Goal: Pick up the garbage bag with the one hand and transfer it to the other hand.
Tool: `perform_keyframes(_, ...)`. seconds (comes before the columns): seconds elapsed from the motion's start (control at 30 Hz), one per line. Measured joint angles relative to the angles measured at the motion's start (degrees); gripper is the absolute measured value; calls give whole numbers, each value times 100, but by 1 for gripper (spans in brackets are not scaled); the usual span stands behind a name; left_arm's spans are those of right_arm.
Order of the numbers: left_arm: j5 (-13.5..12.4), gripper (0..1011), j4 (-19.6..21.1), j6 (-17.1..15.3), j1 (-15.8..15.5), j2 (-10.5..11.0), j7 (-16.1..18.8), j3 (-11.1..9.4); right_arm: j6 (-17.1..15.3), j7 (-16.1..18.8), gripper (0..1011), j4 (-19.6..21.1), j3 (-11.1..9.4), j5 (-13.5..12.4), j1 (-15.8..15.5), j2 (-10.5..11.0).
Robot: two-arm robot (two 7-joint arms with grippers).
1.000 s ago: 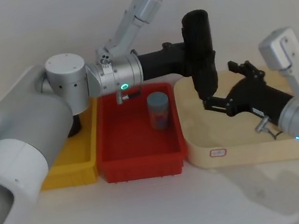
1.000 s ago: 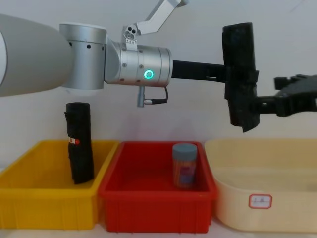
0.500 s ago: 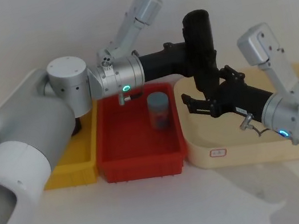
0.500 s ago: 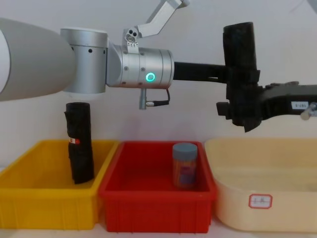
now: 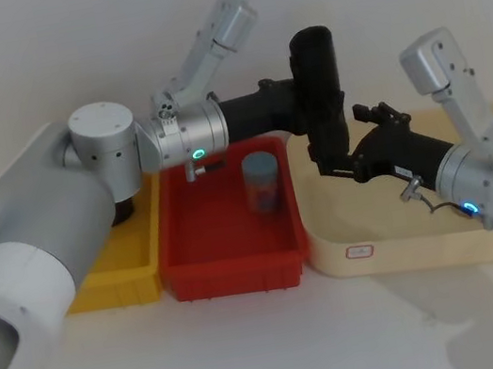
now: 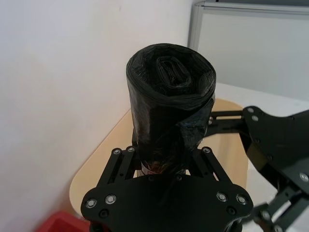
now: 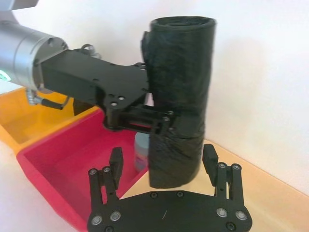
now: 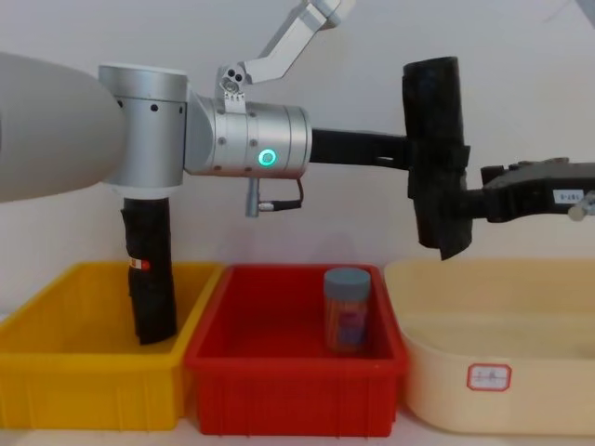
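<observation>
Jaws of the left gripper (image 8: 426, 160) are clamped on the middle of the garbage bag (image 8: 431, 102), holding the roll upright in the air over the left edge of the beige tray (image 8: 558, 390). The right gripper (image 7: 163, 155) has its jaws apart, flanking the roll's lower end without touching it.

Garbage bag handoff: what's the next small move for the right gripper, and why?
Probably close the right gripper on the roll's lower end. In the right wrist view its fingers stand open on either side of the garbage bag, which the left gripper holds upright by its middle, in the air. The left should let go only after that.
</observation>
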State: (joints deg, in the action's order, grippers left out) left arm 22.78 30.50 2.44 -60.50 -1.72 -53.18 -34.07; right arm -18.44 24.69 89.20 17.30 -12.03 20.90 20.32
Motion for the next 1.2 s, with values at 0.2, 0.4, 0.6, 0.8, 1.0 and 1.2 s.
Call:
perform_keyframes(0.2,-27,401,32,-35,34,35,37,19,17,1,1000,-131,0,-54,69,0)
perform_keyframes(0.4,-37,401,85,-64,52,46,92,39,34,31,1000,-238,56,-83,141,-15)
perform_keyframes(0.6,-40,401,148,-87,54,33,133,38,55,62,999,-341,108,-112,208,-39)
perform_keyframes(0.8,-38,401,211,-121,53,1,158,10,92,54,999,-423,140,-135,271,-66)
perform_keyframes(1.0,-38,401,240,-170,52,-25,176,-38,148,-22,1000,-489,125,-159,320,-78)
perform_keyframes(1.2,-38,401,254,-227,53,-48,179,-80,235,-104,999,-576,96,-182,388,-101)
